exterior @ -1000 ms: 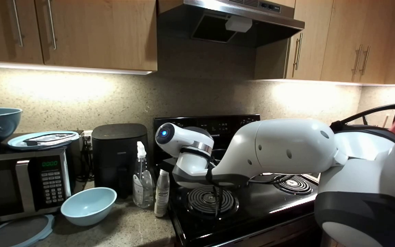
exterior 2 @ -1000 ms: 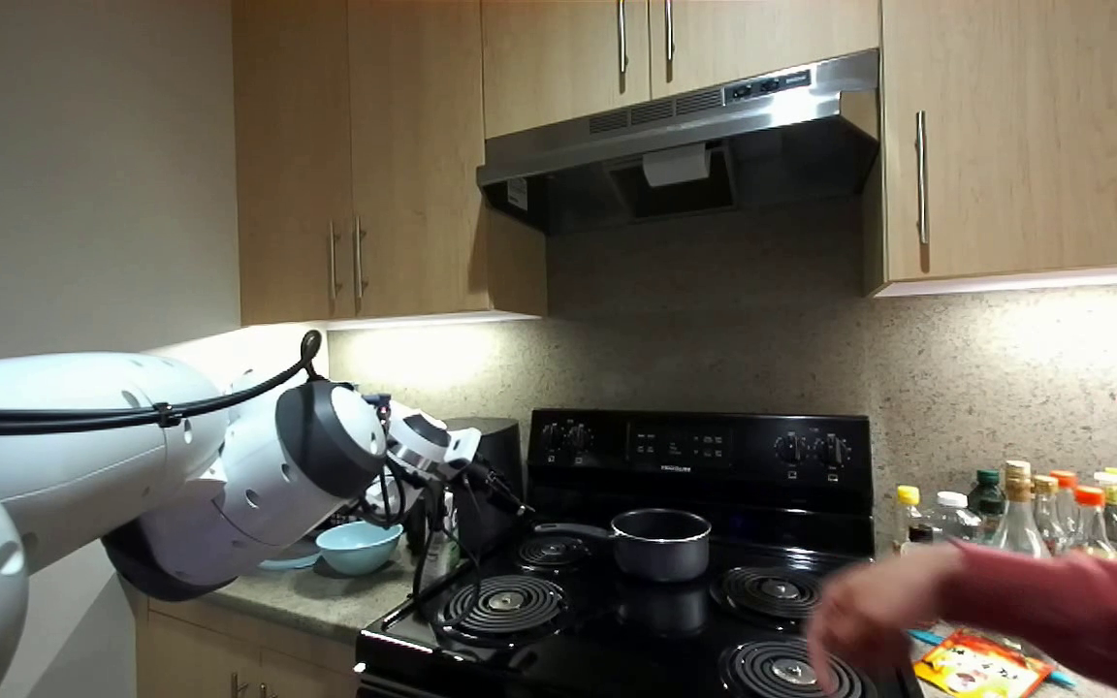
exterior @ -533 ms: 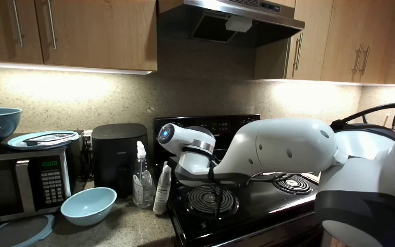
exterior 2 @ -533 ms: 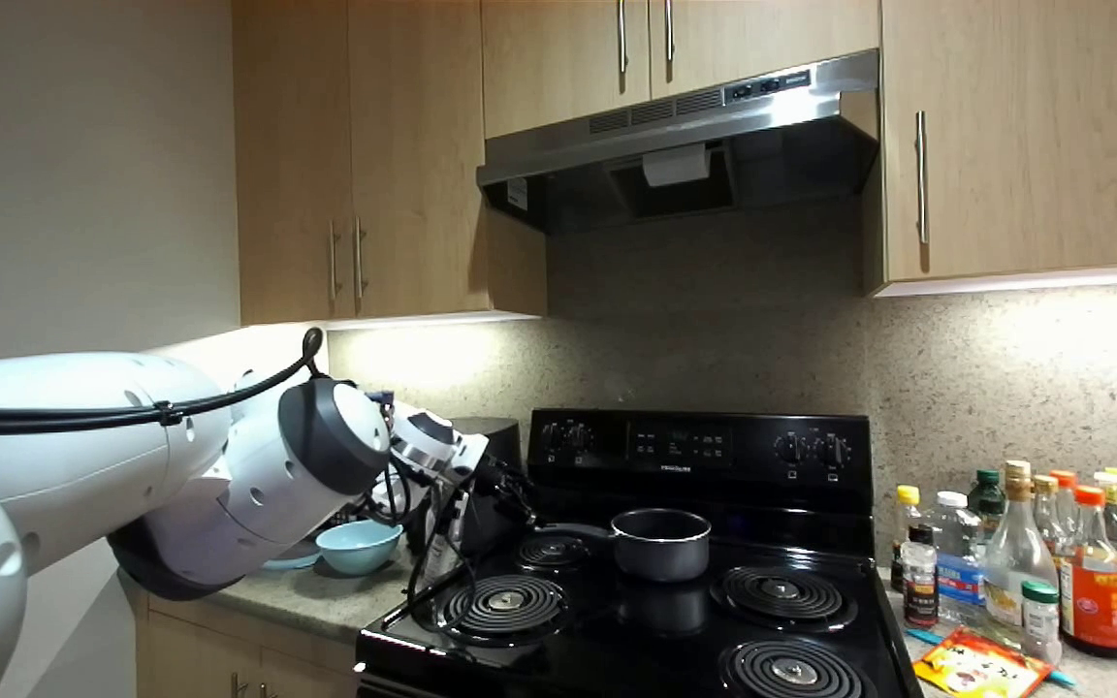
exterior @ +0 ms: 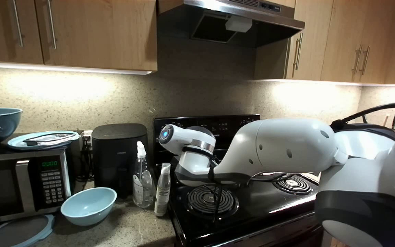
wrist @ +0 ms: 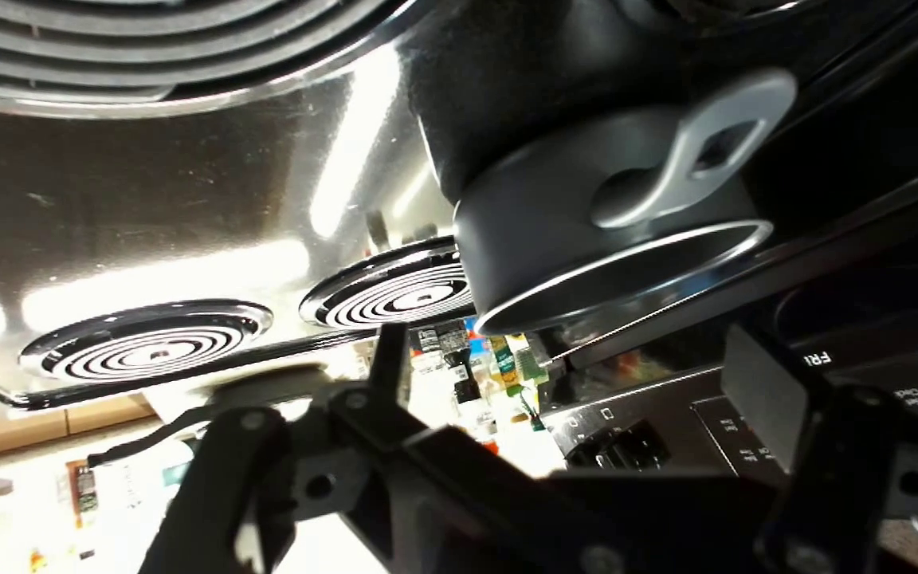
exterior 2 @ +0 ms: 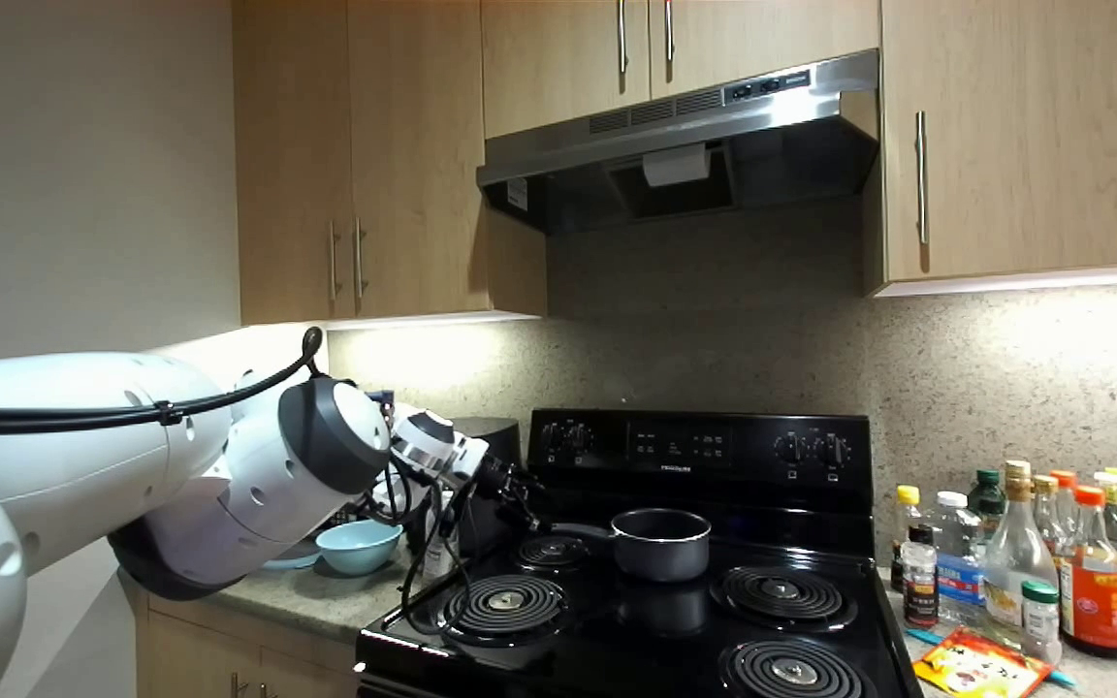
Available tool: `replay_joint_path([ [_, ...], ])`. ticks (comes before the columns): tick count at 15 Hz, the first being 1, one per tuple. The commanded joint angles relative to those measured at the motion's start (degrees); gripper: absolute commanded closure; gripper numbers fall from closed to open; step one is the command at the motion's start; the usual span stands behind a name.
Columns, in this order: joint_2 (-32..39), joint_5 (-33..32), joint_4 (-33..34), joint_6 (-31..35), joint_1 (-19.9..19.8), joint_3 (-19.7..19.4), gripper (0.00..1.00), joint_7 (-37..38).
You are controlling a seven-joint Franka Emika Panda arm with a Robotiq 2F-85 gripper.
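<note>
Under a steel range hood [exterior 2: 680, 136], a glossy black cooktop [exterior 2: 636, 654] is carrying a dark saucepan [exterior 2: 662, 557], which is standing upright between the two rear burners [exterior 2: 780, 588]. Its handle [wrist: 678, 191] is pointing toward the jaws, which are standing wide apart near the handle's tip with nothing between them; whether they are touching it, the views are not showing. Judging by its thin rim, the saucepan is probably stiff, fairly light and hard to harm, but likely to be sliding easily on that surface. Mid-handle is looking like the firmest hold; pinching only the looped tip is risking twist.
</note>
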Motion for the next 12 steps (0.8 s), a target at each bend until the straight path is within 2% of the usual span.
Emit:
replay_joint_path([
  [1, -0.31, -0.02, -0.13, -1.75, 0.39, -0.46, 0.00, 1.80],
  [5, -0.58, 0.62, 0.13, -2.09, -0.36, -0.19, 0.00, 3.72],
  [12, -1.26, 5.63, 0.71, -2.18, -6.73, 2.05, 0.00, 14.66],
])
